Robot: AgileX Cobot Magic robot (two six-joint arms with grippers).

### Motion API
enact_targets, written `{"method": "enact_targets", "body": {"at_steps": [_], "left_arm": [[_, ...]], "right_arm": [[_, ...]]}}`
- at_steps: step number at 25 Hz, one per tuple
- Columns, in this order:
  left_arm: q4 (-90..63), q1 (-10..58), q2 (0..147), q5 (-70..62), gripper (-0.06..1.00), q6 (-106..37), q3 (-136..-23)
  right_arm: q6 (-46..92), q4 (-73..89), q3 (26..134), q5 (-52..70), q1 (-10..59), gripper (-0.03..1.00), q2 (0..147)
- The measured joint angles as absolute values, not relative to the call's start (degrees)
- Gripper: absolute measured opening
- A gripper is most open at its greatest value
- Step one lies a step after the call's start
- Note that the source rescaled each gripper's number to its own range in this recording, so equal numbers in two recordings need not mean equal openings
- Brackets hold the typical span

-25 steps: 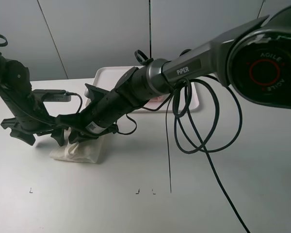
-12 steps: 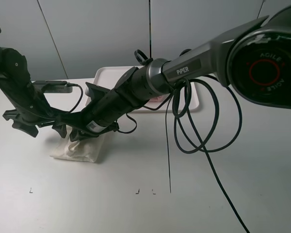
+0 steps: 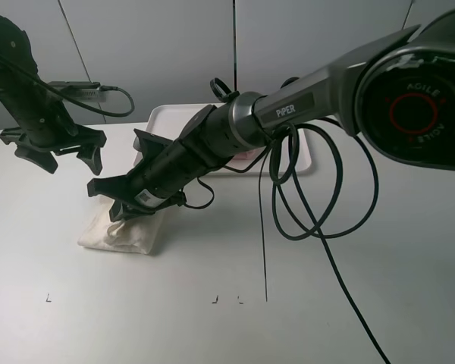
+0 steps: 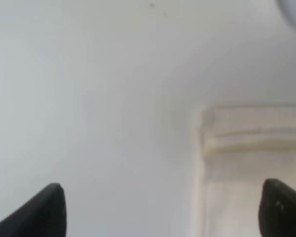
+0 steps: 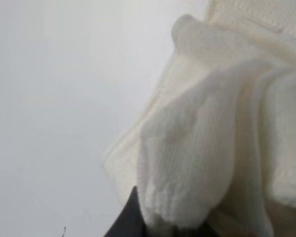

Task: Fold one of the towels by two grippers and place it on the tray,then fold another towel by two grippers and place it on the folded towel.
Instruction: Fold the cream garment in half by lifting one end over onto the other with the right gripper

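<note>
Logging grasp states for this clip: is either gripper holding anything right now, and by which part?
The right gripper pinches the white towel by a bunched fold at its upper edge. The left gripper is open, raised clear, holding nothing.

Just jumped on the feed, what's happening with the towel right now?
The right gripper has reached across to the left side of the table and is shut on the white towel, which lies folded there; the right wrist view shows cloth bunched between its fingers. The left gripper hangs open above the table, off the towel. The tray behind holds something pink, largely hidden by the right arm.
</note>
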State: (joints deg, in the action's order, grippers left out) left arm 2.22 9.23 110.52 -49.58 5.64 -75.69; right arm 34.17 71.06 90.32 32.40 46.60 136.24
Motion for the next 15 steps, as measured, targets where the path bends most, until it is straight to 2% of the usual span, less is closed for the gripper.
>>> {"method": "enact_targets", "body": {"at_steps": [2,5,8,11,15], "left_arm": [[1.8,9.2,110.5,-50.7,0.99,5.2,-77.7],[0.0,9.2,110.5,-51.5,0.99,3.4,-79.6],[-0.5,9.2,110.5,-51.7,0.99,3.0,-79.7],[-0.6,9.2,110.5,-51.9,0.99,2.8,-79.7],[-0.7,9.2,110.5,-51.9,0.99,2.6,-79.7]], "right_arm": [[33.8,72.2,90.3,32.4,46.6,0.17,136.2],[34.4,78.3,90.3,32.9,46.6,0.42,136.2],[40.0,87.1,90.3,35.3,46.6,0.59,136.2],[45.3,90.5,90.3,38.2,46.6,0.63,136.1],[45.8,84.2,90.3,39.0,45.2,0.63,134.2]]}}
